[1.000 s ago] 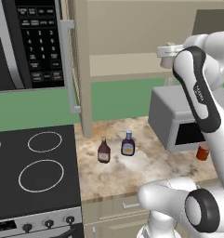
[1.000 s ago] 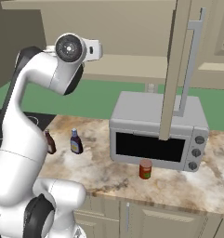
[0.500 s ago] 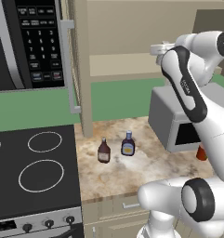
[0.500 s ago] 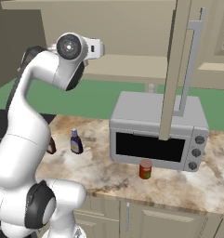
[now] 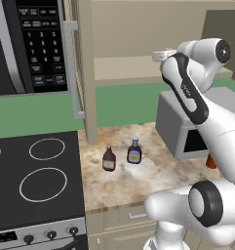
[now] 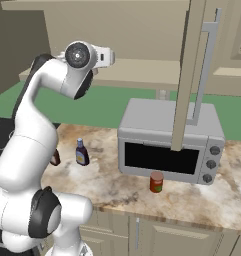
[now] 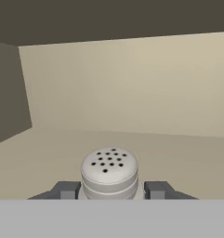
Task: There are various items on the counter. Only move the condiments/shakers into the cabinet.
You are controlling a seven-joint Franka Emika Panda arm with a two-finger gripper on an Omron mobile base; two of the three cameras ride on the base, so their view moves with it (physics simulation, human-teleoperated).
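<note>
The short grey-white shaker (image 7: 109, 172) with a holed top sits between my gripper's (image 7: 109, 190) dark fingertips (image 7: 67, 189); the gripper is shut on it. Ahead lie the cabinet's tan shelf (image 7: 48, 158) and pale back wall. From the base, the gripper (image 5: 160, 56) (image 6: 109, 56) hangs at the front edge of the cabinet shelf (image 5: 124, 68) (image 6: 142, 72). On the counter (image 5: 138, 180) stand the blue-capped bottle with a yellow label (image 5: 134, 151) (image 6: 82, 153) and the slim brown-red bottle (image 5: 108, 158), which is half hidden behind my arm in the right base view.
A grey microwave (image 6: 167, 140) (image 5: 172, 122) stands on the counter with a small red can (image 6: 156, 182) in front. An open cabinet door (image 6: 189, 75) hangs above it. The black stovetop (image 5: 36, 180) lies at left, under a black-panelled oven (image 5: 31, 44).
My hand with the shaker has shifted slightly toward the cabinet shelf, and the arm's upper link has swung. The grip and both bottles are unchanged.
</note>
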